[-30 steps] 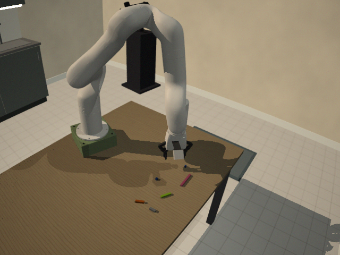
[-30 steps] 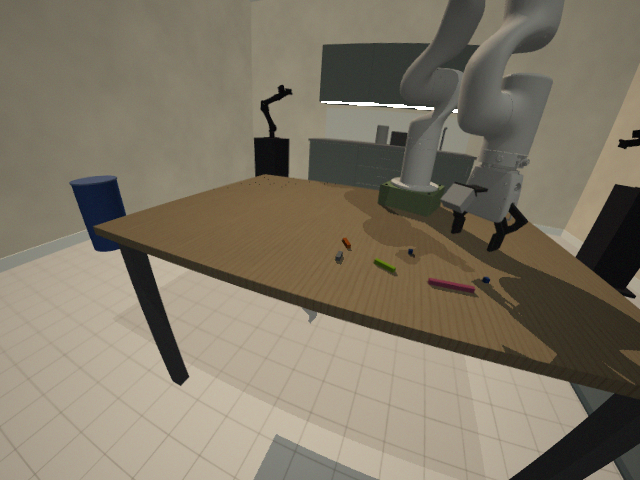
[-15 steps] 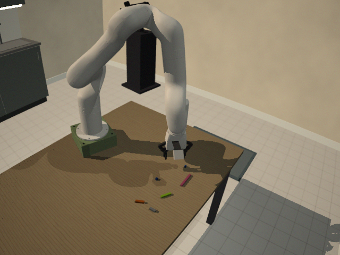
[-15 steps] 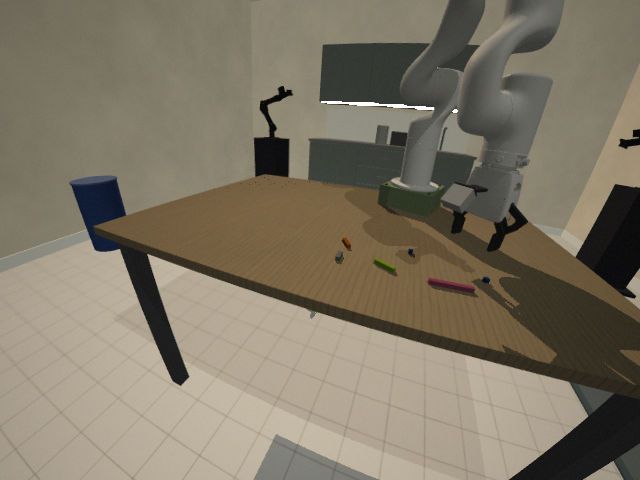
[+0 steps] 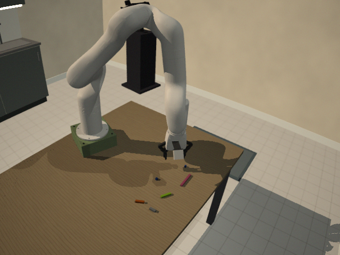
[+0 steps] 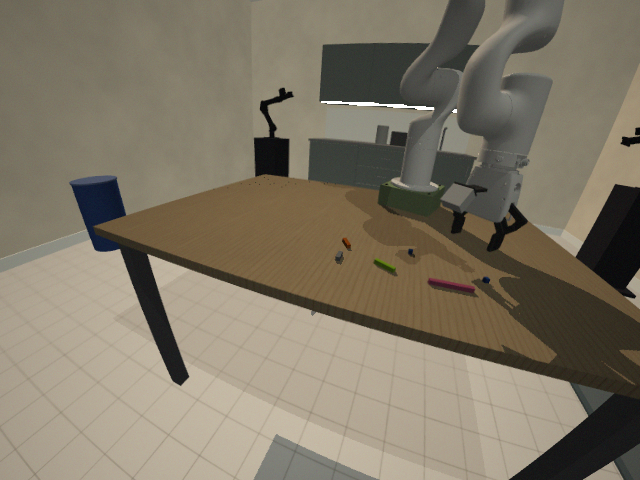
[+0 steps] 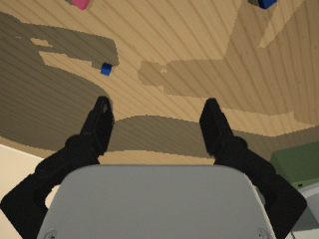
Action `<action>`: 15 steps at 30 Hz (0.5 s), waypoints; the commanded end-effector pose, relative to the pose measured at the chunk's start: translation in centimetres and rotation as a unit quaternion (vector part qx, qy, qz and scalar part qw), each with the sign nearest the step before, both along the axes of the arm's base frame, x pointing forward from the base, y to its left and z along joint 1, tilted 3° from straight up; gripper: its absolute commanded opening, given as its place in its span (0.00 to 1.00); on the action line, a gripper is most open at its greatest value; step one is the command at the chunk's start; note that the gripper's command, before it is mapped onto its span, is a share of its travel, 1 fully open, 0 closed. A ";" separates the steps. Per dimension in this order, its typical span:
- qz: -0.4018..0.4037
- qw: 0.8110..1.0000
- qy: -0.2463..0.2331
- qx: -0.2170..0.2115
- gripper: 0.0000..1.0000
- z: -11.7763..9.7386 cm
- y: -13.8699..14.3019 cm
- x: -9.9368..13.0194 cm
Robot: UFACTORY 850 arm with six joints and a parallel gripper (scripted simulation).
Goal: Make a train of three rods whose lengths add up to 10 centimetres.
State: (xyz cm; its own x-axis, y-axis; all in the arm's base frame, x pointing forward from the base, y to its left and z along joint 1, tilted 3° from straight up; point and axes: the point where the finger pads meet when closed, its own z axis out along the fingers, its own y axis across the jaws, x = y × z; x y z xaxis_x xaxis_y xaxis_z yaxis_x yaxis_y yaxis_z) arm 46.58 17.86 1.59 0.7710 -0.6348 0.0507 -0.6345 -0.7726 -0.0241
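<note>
Gripper (image 5: 175, 155) (image 6: 475, 238) (image 7: 158, 109): fingers wide open, raised above table (image 5: 82, 208) (image 6: 248, 232) (image 7: 164, 30). Pink rod (image 5: 185, 180) (image 6: 450, 285) (image 7: 81, 3): flat on wood, outside the fingers, beyond the nearer blue rod (image 5: 185, 166) (image 6: 485, 280) (image 7: 106, 69).

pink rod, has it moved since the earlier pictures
No, the pink rod has not visibly moved: in the top view it lies at the same spot and angle relative to the table's edge as before.
</note>
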 end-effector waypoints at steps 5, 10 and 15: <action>-0.068 0.998 -0.001 0.003 1.00 0.2 -4.3 2.3; -0.149 0.989 -0.002 0.007 1.00 0.3 -9.8 4.4; -0.215 0.977 -0.002 0.011 1.00 0.5 -14.5 5.7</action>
State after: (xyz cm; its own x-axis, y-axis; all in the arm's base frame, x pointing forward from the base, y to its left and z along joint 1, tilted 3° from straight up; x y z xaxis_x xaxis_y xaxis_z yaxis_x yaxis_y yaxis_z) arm 51.20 6.45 1.95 0.5072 -0.8607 0.0435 -0.8602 -0.5087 -0.0364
